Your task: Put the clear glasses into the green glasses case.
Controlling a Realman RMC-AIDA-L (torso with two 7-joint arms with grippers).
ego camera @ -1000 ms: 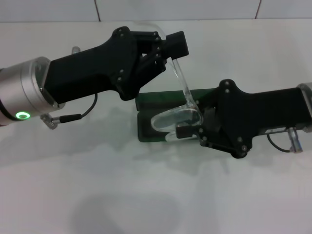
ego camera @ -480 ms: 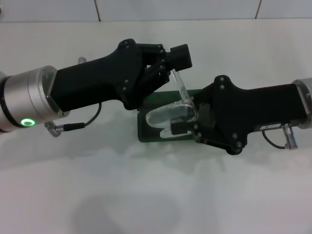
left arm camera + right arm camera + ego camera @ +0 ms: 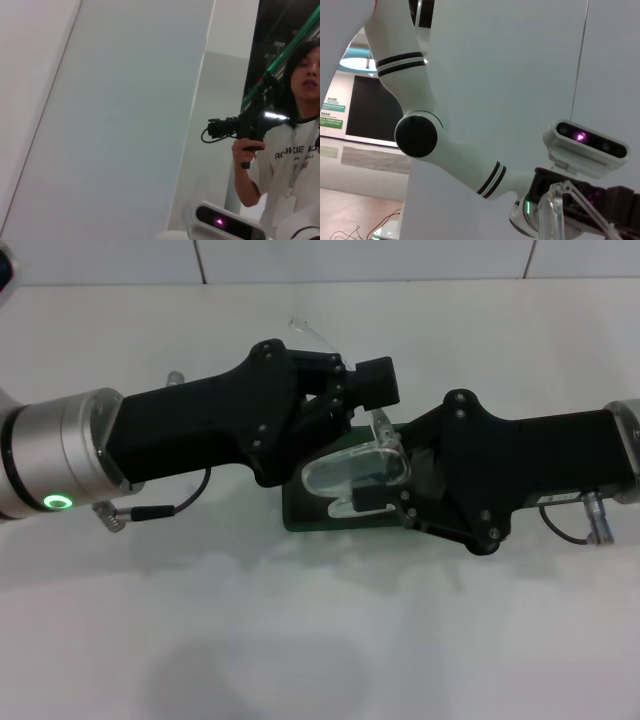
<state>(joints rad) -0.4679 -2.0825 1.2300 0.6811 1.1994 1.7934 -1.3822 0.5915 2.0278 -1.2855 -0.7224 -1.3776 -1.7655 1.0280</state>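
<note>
One pair clear glasses (image 3: 358,468). One green glasses case (image 3: 300,508). Two robot arms in head view, each ending in one tool: left tool (image 3: 372,390), right tool (image 3: 372,498). One worktop (image 3: 320,640). One green ring light on left arm (image 3: 56,503). One person (image 3: 295,150) in left wrist view, holding one camera rig (image 3: 245,127). Two purple-lit sensor units: one in left wrist view (image 3: 225,222), one in right wrist view (image 3: 587,145).
</note>
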